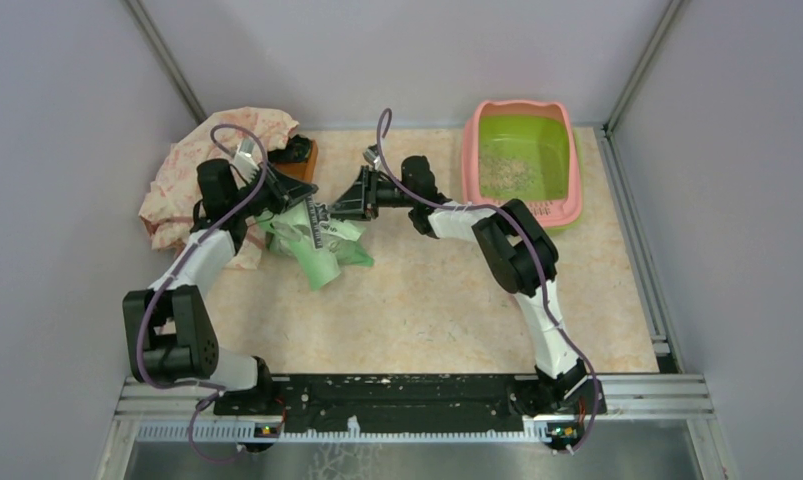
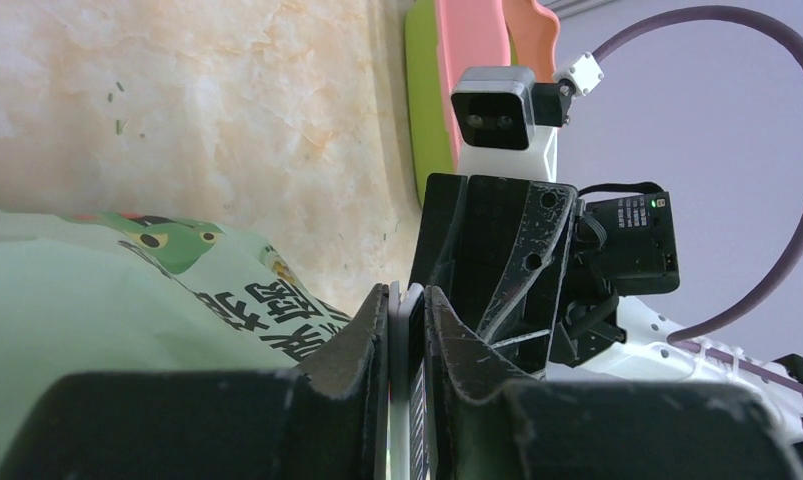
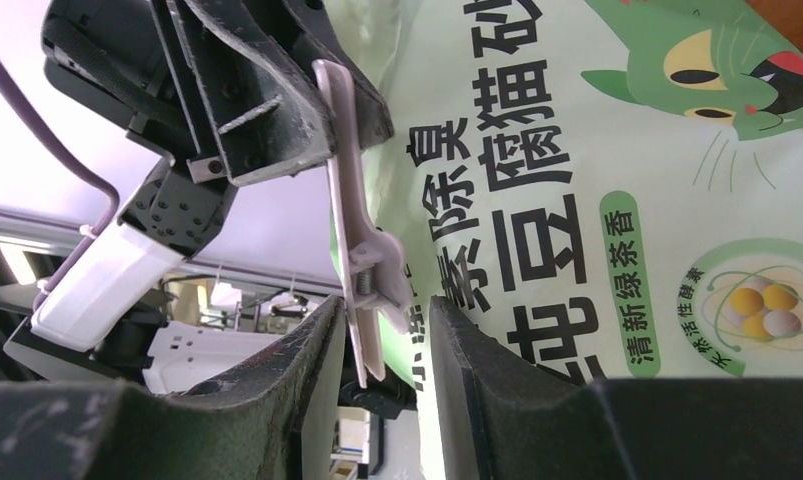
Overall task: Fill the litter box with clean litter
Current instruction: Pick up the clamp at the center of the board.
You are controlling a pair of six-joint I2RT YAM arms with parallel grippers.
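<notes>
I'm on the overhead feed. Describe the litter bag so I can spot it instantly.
On the beige tabletop, look to the left rear for the pinkish patterned cloth. The bag lies beside it, toward the table's middle. Unlike the cloth and the brown wooden tray behind, it's light green and glossy, printed with a cartoon cat and black characters.

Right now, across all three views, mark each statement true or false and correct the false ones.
1. The litter box stands far right on the table. True.
2. The litter fills it to the rim. False: only a thin patch lies in the basin.
3. The left gripper is shut on the bag clip. True.
4. The right gripper is shut on a scoop. False: its jaws stand open around the clip.
5. The green bag lies in the box. False: it is outside, between the grippers.
</notes>
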